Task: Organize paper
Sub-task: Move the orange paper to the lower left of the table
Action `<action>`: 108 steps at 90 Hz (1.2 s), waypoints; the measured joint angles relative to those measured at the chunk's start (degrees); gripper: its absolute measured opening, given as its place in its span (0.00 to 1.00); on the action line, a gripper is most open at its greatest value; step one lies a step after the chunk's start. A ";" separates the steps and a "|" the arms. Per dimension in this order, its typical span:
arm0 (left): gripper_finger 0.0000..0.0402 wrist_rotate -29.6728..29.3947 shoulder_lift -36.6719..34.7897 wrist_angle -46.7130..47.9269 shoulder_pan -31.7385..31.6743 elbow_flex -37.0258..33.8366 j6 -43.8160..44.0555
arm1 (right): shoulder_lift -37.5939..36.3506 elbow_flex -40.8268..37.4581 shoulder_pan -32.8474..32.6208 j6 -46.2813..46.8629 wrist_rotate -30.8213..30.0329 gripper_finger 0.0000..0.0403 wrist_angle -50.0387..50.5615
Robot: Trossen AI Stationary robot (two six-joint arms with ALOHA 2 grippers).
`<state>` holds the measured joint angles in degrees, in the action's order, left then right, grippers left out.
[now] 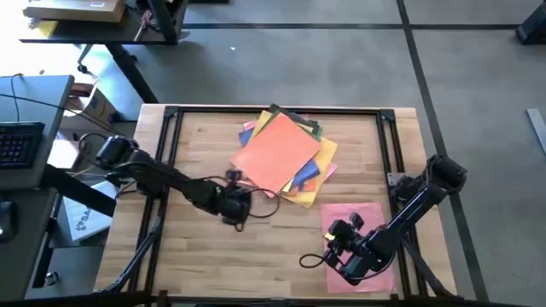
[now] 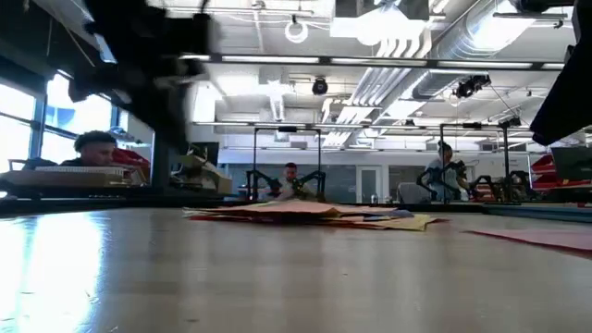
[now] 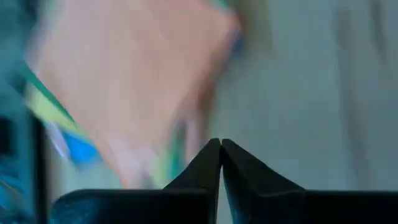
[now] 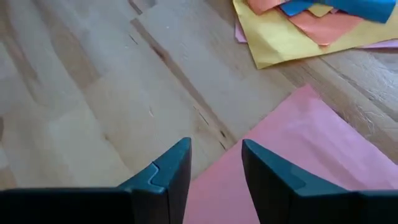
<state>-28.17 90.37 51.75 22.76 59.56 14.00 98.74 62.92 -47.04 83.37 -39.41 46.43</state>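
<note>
On the wooden bench [image 1: 196, 145]: left end effector [image 1: 236, 207] beside the mixed paper pile [image 1: 286, 158].
Its fingers are pressed together, empty, just short of the pile's near-left corner, orange sheet [image 1: 277, 147] topmost; farther right, the right end effector [image 1: 341, 247] hovers narrowly parted over the separate pink sheet [image 1: 363, 220].

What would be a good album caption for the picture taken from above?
Two dark robot arms flank a messy pile of coloured paper sheets on a wooden table; one pink sheet lies apart.
</note>
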 joint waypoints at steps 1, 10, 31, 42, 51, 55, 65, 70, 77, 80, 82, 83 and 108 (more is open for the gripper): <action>0.00 0.28 -0.09 0.86 0.36 -0.01 0.67 | 0.00 0.00 0.01 -0.08 -0.31 0.32 -0.01; 0.00 -1.64 -0.22 -0.34 2.91 -0.81 0.61 | 0.00 0.00 0.01 -2.33 -3.67 0.32 -0.03; 0.01 -6.71 1.46 -24.03 1.94 -4.95 -19.38 | 0.00 0.00 0.05 -2.88 -3.95 0.32 -0.41; 0.07 -4.83 3.10 -32.94 -0.22 -6.88 -31.86 | 0.00 0.00 -0.25 -2.62 -3.36 0.32 -0.53; 0.16 -2.07 5.00 -37.53 -2.05 -7.36 -40.60 | 0.00 0.00 -0.25 -2.43 -2.97 0.32 -0.94; 0.21 -1.92 6.32 -38.76 -2.82 -7.36 -43.68 | 0.00 0.00 -0.25 -2.45 -2.81 0.32 -1.11; 0.32 -3.39 10.47 -42.01 -4.66 -7.42 -49.57 | 0.00 0.00 -0.25 -2.43 -2.59 0.32 -1.78; 0.36 -5.76 12.86 -45.34 -5.38 -7.40 -50.93 | 0.00 0.00 -0.26 -2.43 -2.55 0.32 -2.09; 0.40 -10.13 16.08 -49.43 -6.14 -7.40 -52.57 | 0.00 0.00 -0.25 -2.43 -2.52 0.32 -2.51; 0.41 -11.90 17.12 -50.98 -6.37 -7.42 -53.35 | 0.00 0.00 -0.25 -2.43 -2.44 0.32 -2.64; 0.41 -12.70 17.72 -51.97 -6.44 -7.42 -53.70 | 0.00 0.00 -0.25 -2.43 -2.39 0.32 -2.65; 0.41 -13.01 17.91 -52.39 -6.47 -7.42 -53.79 | 0.00 0.00 -0.25 -2.43 -2.37 0.32 -2.68; 0.37 -16.16 19.60 -56.07 -6.73 -7.22 -50.44 | 0.00 0.00 -0.25 -2.43 -2.35 0.32 -2.80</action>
<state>-44.33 109.97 -4.32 16.03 52.34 -36.44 98.74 62.92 -47.29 80.95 -41.76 43.63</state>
